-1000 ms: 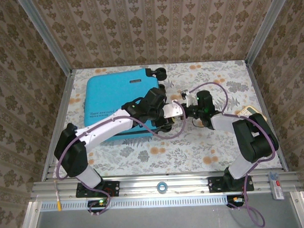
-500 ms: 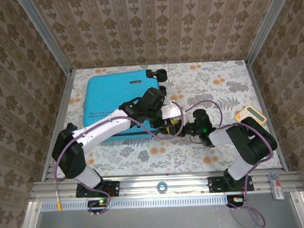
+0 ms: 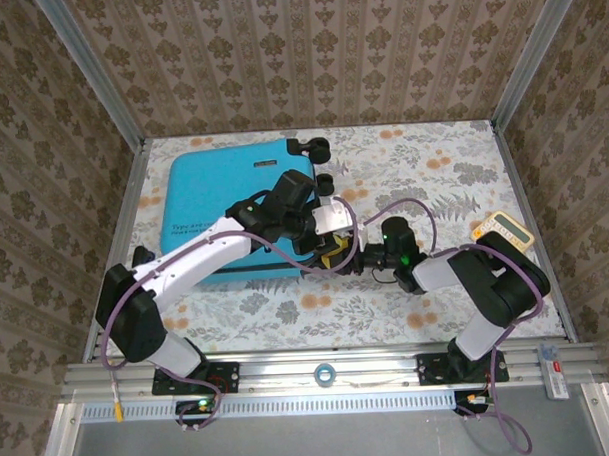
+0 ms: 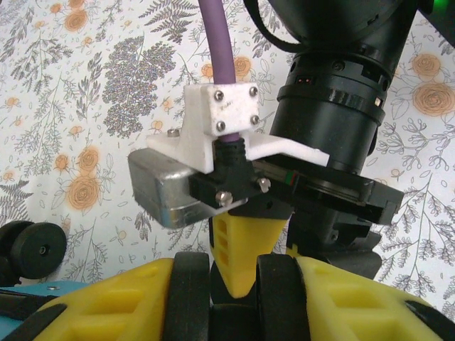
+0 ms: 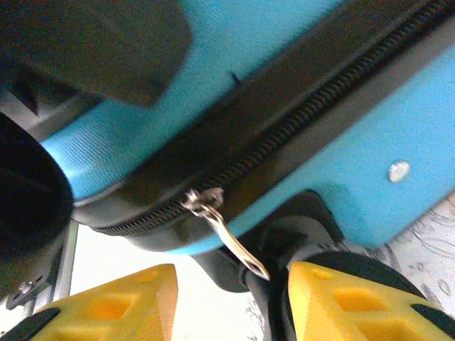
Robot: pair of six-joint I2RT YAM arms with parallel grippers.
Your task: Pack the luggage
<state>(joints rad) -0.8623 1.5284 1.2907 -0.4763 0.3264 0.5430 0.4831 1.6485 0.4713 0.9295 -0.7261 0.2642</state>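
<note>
At the near right corner of the luggage [image 3: 218,196], which lies closed flat on the desk [image 3: 422,164], the right end effector [image 5: 231,288] stands open around the zipper pull [image 5: 234,245], the grip of the left end effector [image 4: 234,284] I cannot tell, so probably only the zipping is left.

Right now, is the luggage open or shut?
Shut. The luggage lies flat, folded closed; in the right wrist view, zipper teeth are meshed beside the slider.
</note>
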